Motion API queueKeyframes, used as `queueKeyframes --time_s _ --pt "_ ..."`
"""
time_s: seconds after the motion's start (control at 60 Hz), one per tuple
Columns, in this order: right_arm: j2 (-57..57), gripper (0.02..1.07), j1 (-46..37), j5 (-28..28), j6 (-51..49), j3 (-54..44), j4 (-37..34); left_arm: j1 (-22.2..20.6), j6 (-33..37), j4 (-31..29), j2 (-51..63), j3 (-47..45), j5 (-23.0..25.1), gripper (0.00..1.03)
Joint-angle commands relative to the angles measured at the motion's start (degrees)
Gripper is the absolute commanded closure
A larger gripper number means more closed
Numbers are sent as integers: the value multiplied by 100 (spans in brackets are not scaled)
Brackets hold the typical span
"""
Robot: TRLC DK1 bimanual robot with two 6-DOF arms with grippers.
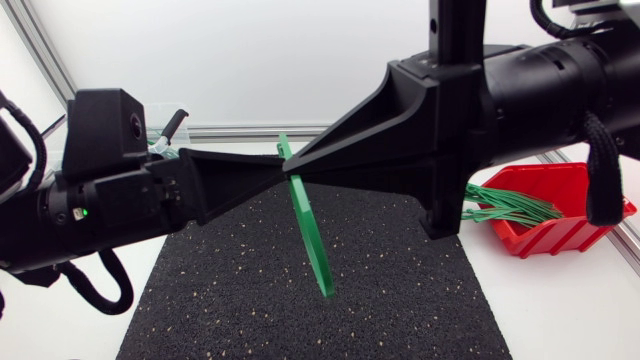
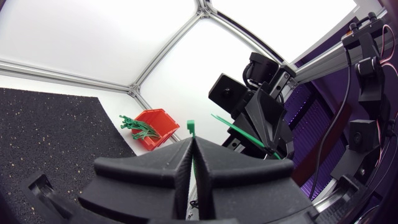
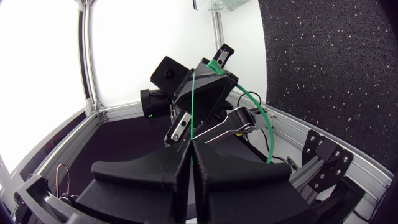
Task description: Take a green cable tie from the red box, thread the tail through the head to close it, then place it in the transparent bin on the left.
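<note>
Both arms meet in the air above the middle of the table, over the black speckled foam mat [image 1: 250, 290], so that the long green plastic cable tie [image 1: 310, 235] hangs free of any surface and can bend as it needs to. The left pincer [image 1: 270, 173] is closed on the tie close to its square head, which pokes out just past the fingertips in the left wrist view. The right pincer [image 1: 300, 168] is closed on the strap from the opposite side, its tip nearly touching the left one. Holding the two ends this close together looks meant to line the tail up with the head for threading. The right wrist view shows part of the strap bowed in an arc beside the left pincer. Whether the tail has yet passed through the head I cannot tell.

The red plastic box [image 1: 555, 235] stands near the table's right edge, just beyond the mat, with a bundle of spare green ties spilling over its rim. The transparent bin [image 1: 162, 147] sits toward the far left corner, mostly hidden behind the left arm.

There is open room under the pincers down to the mat, and the hanging bend of the tie swings clear of everything. The way to the bin runs along the left arm's own side, so the right pincer would probably have to let go first.
</note>
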Motion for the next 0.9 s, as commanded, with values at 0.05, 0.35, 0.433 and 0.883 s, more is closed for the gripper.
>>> queueKeyframes --time_s 0.05,0.35,0.433,0.883 --pt "68 101 -54 -23 218 -174 36 -75 122 75 -84 99 -103 99" --pt "76 101 -107 -14 218 -288 115 -119 122 40 -172 99 -209 99" --pt "59 101 -89 -14 218 -288 150 -145 122 31 -155 99 -218 99" --pt "-64 101 -19 -14 218 -297 177 -128 227 66 65 117 -235 99"
